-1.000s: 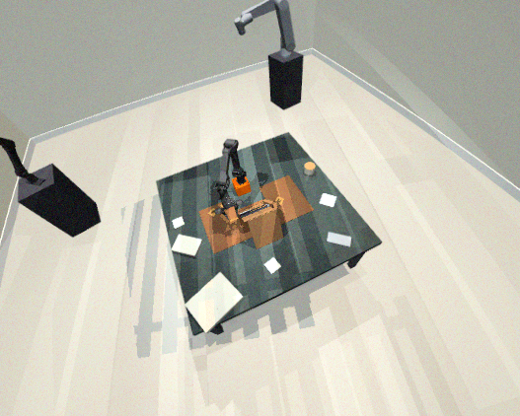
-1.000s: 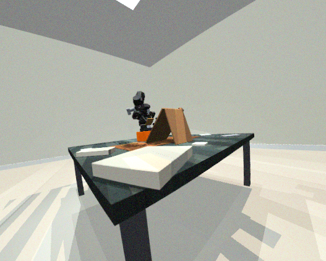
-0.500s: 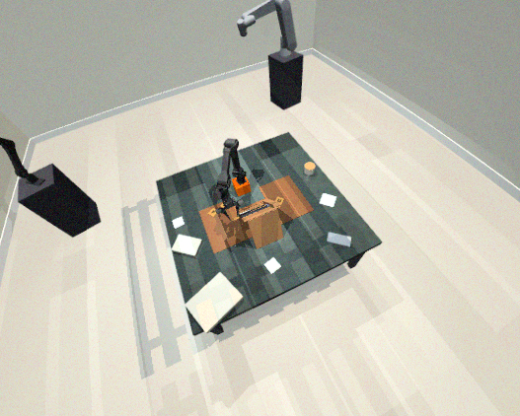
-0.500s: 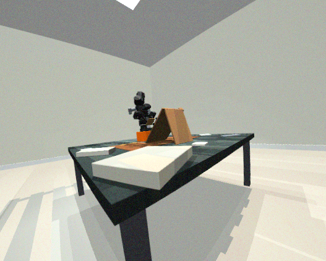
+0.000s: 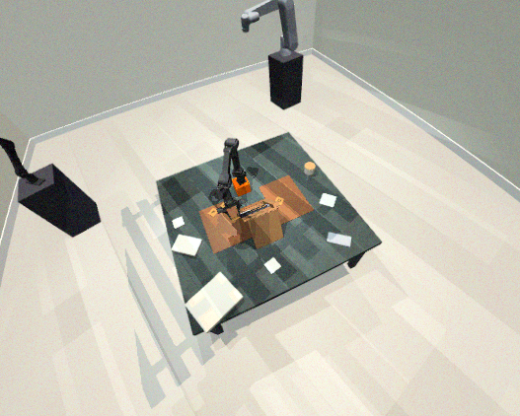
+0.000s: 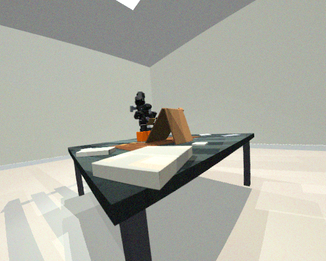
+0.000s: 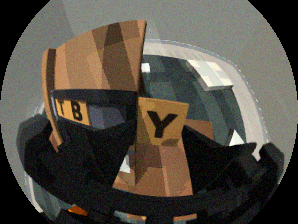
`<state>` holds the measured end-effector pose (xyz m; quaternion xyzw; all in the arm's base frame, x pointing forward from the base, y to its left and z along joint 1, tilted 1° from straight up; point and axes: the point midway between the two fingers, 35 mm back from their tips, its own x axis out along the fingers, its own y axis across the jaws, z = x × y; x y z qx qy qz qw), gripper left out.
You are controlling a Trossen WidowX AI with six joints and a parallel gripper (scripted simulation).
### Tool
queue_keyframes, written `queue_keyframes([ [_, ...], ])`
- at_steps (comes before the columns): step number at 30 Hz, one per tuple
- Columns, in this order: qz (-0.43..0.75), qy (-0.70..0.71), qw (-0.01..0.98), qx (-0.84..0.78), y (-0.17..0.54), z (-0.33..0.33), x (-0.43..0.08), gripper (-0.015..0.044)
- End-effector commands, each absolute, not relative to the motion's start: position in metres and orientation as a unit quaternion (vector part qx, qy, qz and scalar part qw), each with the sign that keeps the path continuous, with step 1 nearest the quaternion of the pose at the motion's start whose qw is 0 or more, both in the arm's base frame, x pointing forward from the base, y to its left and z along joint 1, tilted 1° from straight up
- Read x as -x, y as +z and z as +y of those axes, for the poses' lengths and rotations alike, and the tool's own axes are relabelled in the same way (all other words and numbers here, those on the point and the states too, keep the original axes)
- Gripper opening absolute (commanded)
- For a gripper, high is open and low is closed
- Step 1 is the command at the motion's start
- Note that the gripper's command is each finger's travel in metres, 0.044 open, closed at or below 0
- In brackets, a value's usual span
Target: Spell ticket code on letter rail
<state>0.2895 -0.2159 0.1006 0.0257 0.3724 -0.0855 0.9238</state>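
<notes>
In the wrist view my gripper [image 7: 160,125] is shut on the yellow Y tile [image 7: 162,122] [image 6: 151,121]. The Y is upright and faces the camera. The tile is just right of the tented wooden board [image 7: 100,60] [image 5: 268,229] [image 6: 182,128], at the rail's right end; whether it touches the rail is unclear. The dark letter rail [image 7: 110,95] [image 5: 256,210] runs across the board's front. A T tile [image 7: 61,107] and a B tile [image 7: 77,111] sit together at its left end, with an unfilled stretch to their right. I cannot make out the ticket's code.
The board stands on an orange-brown mat [image 5: 295,194]. Small orange pieces [image 5: 213,212] [image 5: 279,200] show near the board. A large pale box [image 5: 214,301] [image 6: 140,164] lies at the table corner. Several white cards and a round tan-topped object [image 5: 310,168] lie farther out.
</notes>
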Motion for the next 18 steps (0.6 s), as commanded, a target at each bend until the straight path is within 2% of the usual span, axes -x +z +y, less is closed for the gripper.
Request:
queue_keyframes([
  [1,0.372,-0.088,0.924,-0.026,0.1011,-0.2143,-0.2895,0.0000],
  [18,0.372,-0.088,0.924,-0.026,0.1010,-0.2059,-0.2912,0.0000],
])
